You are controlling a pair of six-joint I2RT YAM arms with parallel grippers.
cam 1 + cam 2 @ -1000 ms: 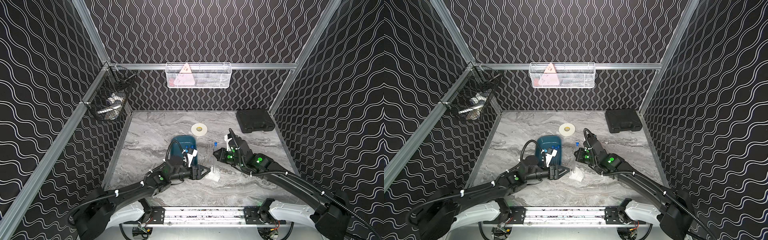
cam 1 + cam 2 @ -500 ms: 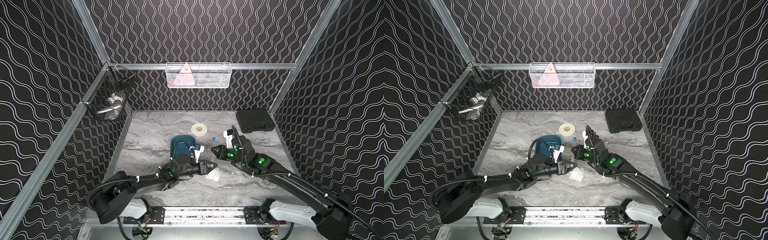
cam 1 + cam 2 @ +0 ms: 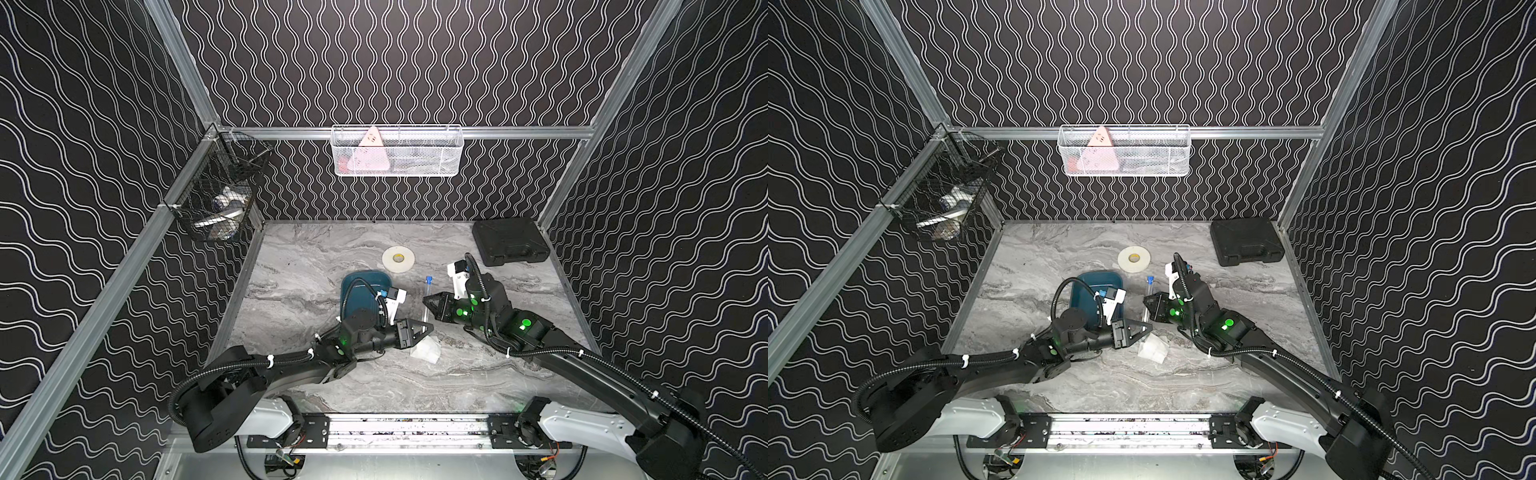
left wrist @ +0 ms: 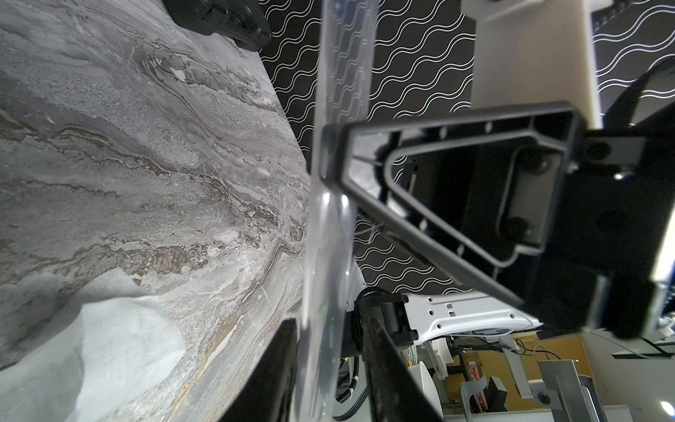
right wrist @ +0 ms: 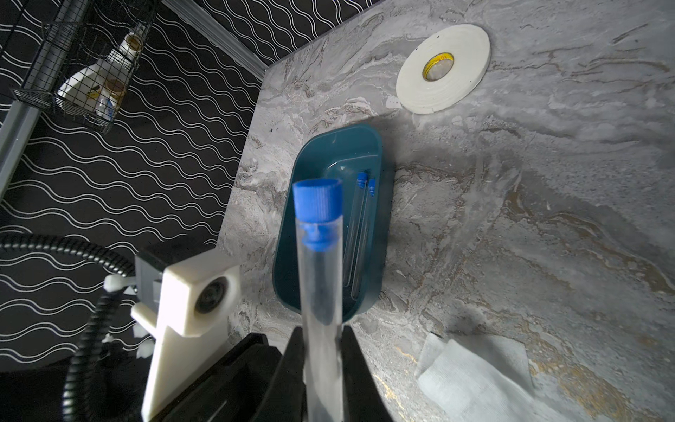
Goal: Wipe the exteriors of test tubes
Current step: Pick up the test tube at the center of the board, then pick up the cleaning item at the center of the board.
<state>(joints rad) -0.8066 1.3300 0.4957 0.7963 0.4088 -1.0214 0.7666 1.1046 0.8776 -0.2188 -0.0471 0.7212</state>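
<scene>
1. Test tube (image 5: 320,255) is up over the counter (image 3: 316,266), right tool (image 5: 322,339) squeezing it, left tool (image 4: 325,329) part open around it
2. Passing step, I think; next one tool lets go, grabs the tissue (image 3: 426,352)

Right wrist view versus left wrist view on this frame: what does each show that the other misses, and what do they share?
Only the right wrist view: the teal plastic tray holding two blue-capped clear tubes, the flat white tape roll, the black wire basket, and the blue cap on the long clear test tube being held. Only the left wrist view: the black hard case. Both: that tube's clear body, the crumpled white tissue, the grey marbled tabletop.
</scene>
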